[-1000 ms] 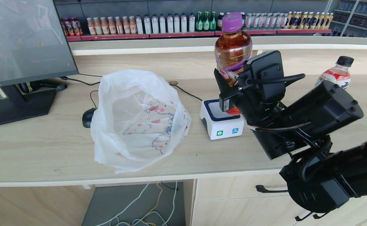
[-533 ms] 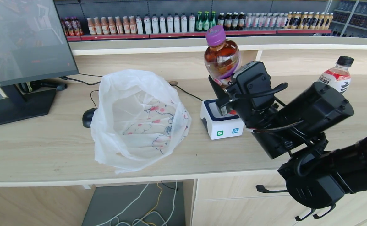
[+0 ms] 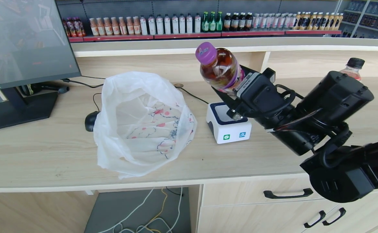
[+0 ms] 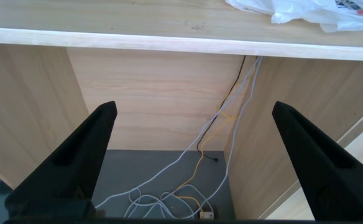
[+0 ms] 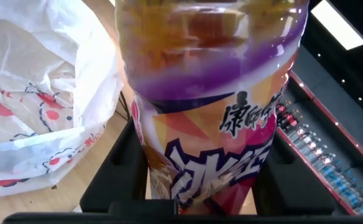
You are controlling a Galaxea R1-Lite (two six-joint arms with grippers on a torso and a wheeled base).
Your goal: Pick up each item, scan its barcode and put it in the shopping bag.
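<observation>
From the head view, the bottle (image 3: 219, 68) is clear plastic with amber drink inside, a purple screw cap and a glossy purple, white and orange wrap round its middle. It hangs in the air, tilted with its cap toward the robot's left, above the far edge of the scanner (image 3: 228, 127), between the shopping bag (image 3: 143, 119) and a second bottle (image 3: 351, 67) with a black cap that is partly hidden behind the right arm. The right tool (image 3: 230, 86) clamps the bottle's lower body between its black fingers. The scanner is a small white box with a dark-rimmed window on top, standing on the pale wood-grain surface (image 3: 46, 152). The bag is thin, crinkled, translucent white plastic with a red and blue print, its mouth slumped open. A dark monitor (image 3: 24, 42) and a black mouse (image 3: 90, 121) sit to the robot's left of the bag. From the left wrist view, the left tool (image 4: 194, 112) is held in front of the surface edge, its two matte black fingers spread wide with nothing between them; loose white and yellow cables (image 4: 188, 186) lie underneath. From the right wrist view, the bottle's wrap shows up close, pinched between black fingers on either side, with the crumpled bag beside it.
</observation>
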